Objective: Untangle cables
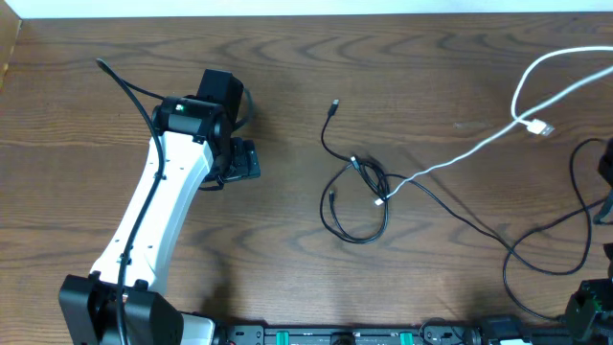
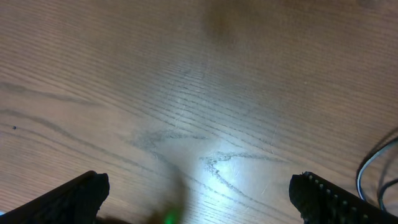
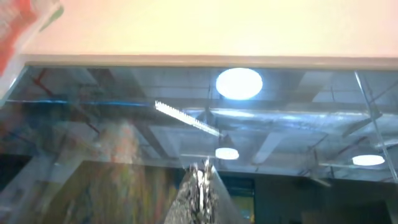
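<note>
Whether the untangling itself is under way depends on whether the right gripper has hold of a cable, which I cannot tell (my reading of how things lie). The black cable (image 1: 356, 222) lies in a loose loop on the table (image 1: 287, 287). The white cable (image 1: 479, 149) comes in from the right and crosses it at the tangle (image 1: 381, 192), where its small end rests on the black loop. Its larger plug (image 1: 541, 126) lies well to the right of the tangle, apart from the black cord.

Your left gripper (image 1: 239, 161) sits well to the left of the tangle with its jaws spread wide and nothing between them. Its wrist view shows bare wood and a bit of black cable at the right edge. The right arm (image 1: 604, 165) barely shows at the far right of the tangle. Its wrist camera points up at ceiling lights, so you get no look at the table from there. That gripper is closed, and I cannot tell whether it has hold of anything.

The next move, as I judge it, depends on that: if the right gripper does have the white cable, it should move the cable while the left gripper stays still. Either way, the aim is to draw the white end clear of the loop without dragging the black cord along.

No box, tray or bin is in view, so nothing is held in any container.
</note>
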`<state>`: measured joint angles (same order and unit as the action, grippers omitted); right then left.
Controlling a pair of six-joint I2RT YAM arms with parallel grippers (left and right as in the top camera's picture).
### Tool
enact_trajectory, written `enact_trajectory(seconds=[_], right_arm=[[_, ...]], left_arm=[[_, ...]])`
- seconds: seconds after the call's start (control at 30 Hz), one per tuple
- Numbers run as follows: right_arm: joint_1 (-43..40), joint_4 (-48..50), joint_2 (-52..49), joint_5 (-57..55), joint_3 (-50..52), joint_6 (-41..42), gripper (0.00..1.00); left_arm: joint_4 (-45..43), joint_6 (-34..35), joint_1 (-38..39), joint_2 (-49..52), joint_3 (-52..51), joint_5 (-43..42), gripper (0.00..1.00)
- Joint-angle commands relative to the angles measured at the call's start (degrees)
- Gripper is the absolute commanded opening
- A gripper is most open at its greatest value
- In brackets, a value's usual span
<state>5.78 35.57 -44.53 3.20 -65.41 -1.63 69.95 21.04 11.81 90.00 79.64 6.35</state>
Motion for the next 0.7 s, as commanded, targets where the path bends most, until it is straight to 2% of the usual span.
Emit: enact_trajectory(seconds=[0.0,0.13,0.3,0.37,0.5,0.67], right_arm=[[-0.3,3.8,-0.1,0.6,-0.5,2.3,0.01],[-0.3,7.1,-0.1,1.9,-1.1,2.2,0.01],[-0.3,3.0,-0.1,2.9,-1.6,2.2,0.01],[-0.3,-3.5,-0.1,4.6,-1.6,2.2,0.01],[-0.3,-22.8,-0.9,6.0,-1.6,1.8,0.01],[-0.3,-43.1,-4.4,3.6,-1.6,-4.5,0.01]], left_arm=[[0.0,0.5,-0.3,-0.2,0.7,0.6,0.98],[0.0,0.5,-0.3,-0.2,0.7,0.6,0.98],[0.0,0.5,-0.3,-0.2,0.7,0.6,0.98],[0.0,0.5,-0.3,-0.2,0.7,0.6,0.98],[0.0,0.5,-0.3,-0.2,0.7,0.6,0.98],[0.0,0.5,-0.3,-0.2,0.7,0.6,0.98]])
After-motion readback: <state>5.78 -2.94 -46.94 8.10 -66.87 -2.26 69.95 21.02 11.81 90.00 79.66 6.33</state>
